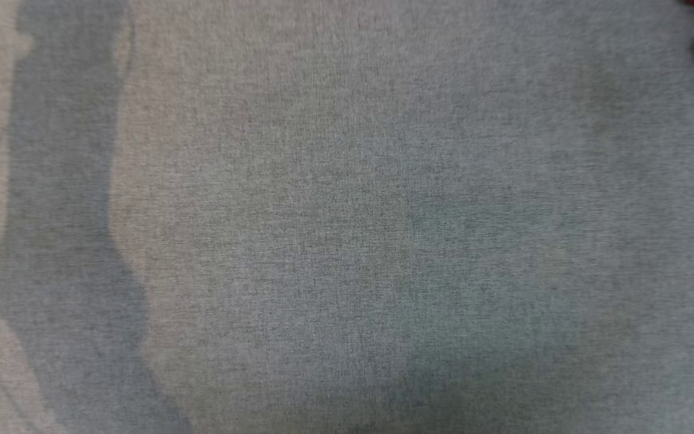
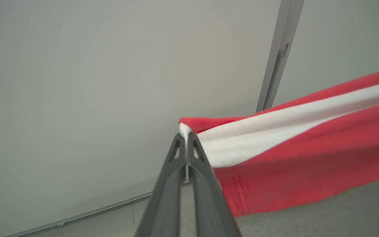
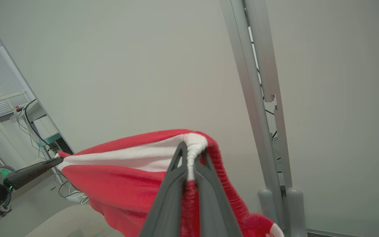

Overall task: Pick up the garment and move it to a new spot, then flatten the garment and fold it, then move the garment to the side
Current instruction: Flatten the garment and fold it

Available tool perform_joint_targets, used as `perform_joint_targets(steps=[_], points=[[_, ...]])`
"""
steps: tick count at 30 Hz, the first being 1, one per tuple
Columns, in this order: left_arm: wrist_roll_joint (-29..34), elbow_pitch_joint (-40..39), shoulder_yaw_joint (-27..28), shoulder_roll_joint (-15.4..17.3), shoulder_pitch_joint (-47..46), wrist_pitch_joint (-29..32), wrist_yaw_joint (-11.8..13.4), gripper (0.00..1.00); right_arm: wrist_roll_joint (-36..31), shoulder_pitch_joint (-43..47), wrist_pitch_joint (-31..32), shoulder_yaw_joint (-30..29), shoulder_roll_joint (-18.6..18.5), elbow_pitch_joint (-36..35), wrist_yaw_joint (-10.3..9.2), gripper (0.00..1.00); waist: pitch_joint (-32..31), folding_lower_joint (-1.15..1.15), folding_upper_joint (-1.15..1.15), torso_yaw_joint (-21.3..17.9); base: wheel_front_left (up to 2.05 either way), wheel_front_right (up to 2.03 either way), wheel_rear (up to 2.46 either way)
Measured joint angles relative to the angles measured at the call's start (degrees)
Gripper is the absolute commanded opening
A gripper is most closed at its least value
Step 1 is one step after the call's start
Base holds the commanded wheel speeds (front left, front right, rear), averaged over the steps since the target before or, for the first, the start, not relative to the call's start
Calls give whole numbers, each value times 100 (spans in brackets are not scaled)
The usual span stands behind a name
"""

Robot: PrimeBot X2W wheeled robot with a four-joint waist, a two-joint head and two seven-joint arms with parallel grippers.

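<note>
Left gripper [image 2: 187, 133]: fingers clenched on a white-striped corner of the red garment [image 2: 308, 144], raised above the grey cloth surface [image 1: 347, 217]. Garment: stretched above the surface from that corner across to the right gripper [image 3: 192, 153]. In the head view, a fold of it shows at the surface's far right edge. Right gripper: clamped on the bunched striped edge, also above the surface.

Left end effector [image 2: 186, 135], right end effector [image 3: 193, 150] clamped.
</note>
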Motion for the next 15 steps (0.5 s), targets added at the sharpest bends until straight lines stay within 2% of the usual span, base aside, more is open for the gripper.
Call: perform_joint_targets(steps=[8, 15], points=[[-1367, -643, -1050, 439, 1725, 1171, 10, 0, 649, 1359, 528, 1118, -379, -189, -5, 0, -754, 0, 0, -38, 0, 0, 0], [-2215, -1503, -1673, 965, 3129, 1992, 11, 0, 1244, 2505, 701, 1885, -753, -719, -5, 0, -1680, 0, 0, -73, 0, 0, 0]])
